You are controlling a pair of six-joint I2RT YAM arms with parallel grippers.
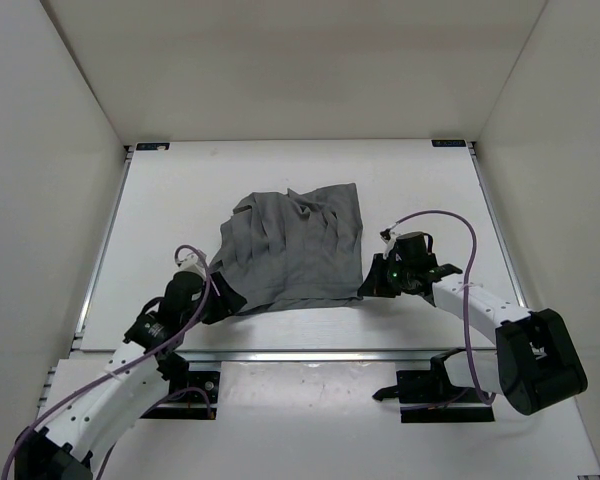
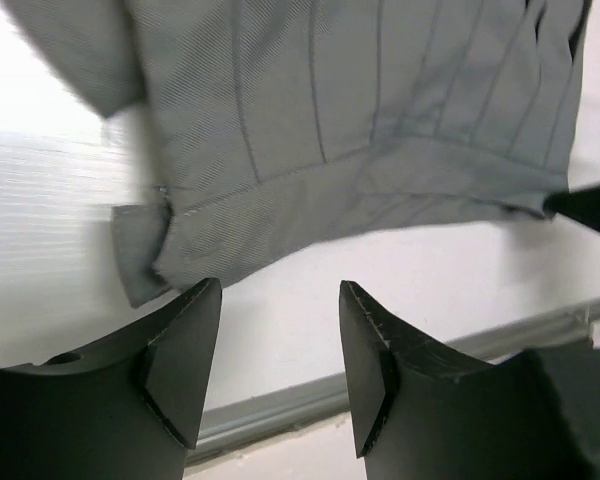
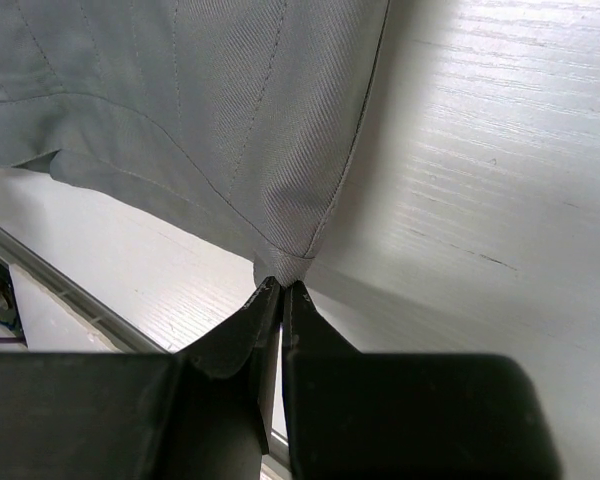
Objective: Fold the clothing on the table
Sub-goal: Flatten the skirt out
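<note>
Right gripper (image 3: 282, 292) pinching pleated grey twill clothing (image 3: 180, 120) corner; left gripper (image 2: 280, 290) spread, empty.

No legible text. Two small dark labels (image 1: 152, 146) at table (image 1: 280, 165) far corners, too small to read.

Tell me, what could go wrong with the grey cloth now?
The right end effector pinches the clothing only by the very tip of one corner, so a tug might slip it free. The left end effector is open and holds nothing. If the right one pulls alone, the clothing may drag across the table and bunch up instead of folding neatly.
</note>
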